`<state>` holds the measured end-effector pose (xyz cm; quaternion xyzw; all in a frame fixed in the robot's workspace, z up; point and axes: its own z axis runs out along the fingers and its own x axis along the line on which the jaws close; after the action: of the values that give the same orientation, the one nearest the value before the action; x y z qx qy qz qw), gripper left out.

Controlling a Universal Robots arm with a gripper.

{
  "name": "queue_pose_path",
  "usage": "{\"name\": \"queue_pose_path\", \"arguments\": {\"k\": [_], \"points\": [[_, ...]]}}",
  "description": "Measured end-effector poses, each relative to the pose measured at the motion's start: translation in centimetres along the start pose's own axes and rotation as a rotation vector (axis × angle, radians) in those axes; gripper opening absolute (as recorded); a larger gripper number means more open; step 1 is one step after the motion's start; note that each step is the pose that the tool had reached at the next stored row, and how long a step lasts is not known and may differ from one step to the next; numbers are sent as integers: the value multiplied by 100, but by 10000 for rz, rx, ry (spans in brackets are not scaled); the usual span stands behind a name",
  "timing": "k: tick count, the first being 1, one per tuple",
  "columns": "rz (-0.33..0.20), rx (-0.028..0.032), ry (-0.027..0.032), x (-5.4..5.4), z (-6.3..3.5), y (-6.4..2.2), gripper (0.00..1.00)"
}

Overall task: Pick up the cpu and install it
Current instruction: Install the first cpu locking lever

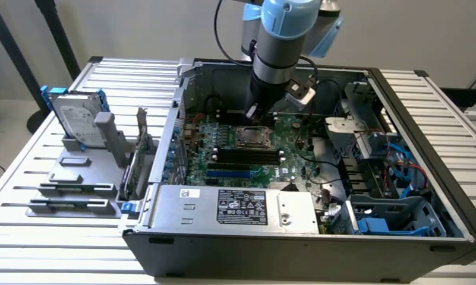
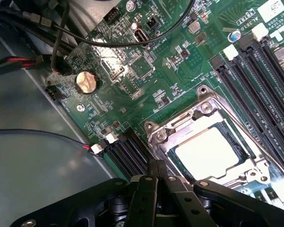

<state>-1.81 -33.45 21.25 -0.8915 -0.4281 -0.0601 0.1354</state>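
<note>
1. Black linkage of the claw [image 2: 157,171] sits closest to the wrist camera, its two finger bars [image 2: 154,172] pressed together with nothing between them.
2. Just beyond those tips lies the cpu [image 2: 210,152], a pale silver square seated flat inside the metal socket frame [image 2: 199,111] on the green motherboard [image 2: 146,71].
3. So the chip is close to the claw but apart from it; the tips stop at the frame's near edge, beside a row of dark slots [image 2: 128,153].
4. Around the socket in the wrist view: long black memory slots [image 2: 255,75] along one side, a round coin battery [image 2: 85,81] further off, and black cables [image 2: 61,35] with a red-and-black pair running over the grey case wall.
5. In the exterior view the arm [image 1: 279,53] reaches down into the open computer case [image 1: 301,237], which rests on a slatted desk [image 1: 31,237].
6. Its claw [image 1: 254,111] hangs over the board near the case's far wall, just behind the socket, where the cpu [image 1: 249,136] shows as a small square.
7. Along the case's near edge lies the grey power supply [image 1: 233,205] with its label; blue drive brackets [image 1: 380,225] fill the near corner on the exterior view's right.
8. On the desk toward the exterior view's left edge, a grey holder [image 1: 79,178] carries a silver hard drive [image 1: 78,122] in a blue frame, standing upright, well apart from the case.
</note>
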Motion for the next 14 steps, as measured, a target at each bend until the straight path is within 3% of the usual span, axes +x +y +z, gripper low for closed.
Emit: {"name": "queue_pose_path", "arguments": {"k": [8,14], "points": [[21,67,71,-108,-158,-62,11],[22,81,89,-233,-313,-71,11]]}}
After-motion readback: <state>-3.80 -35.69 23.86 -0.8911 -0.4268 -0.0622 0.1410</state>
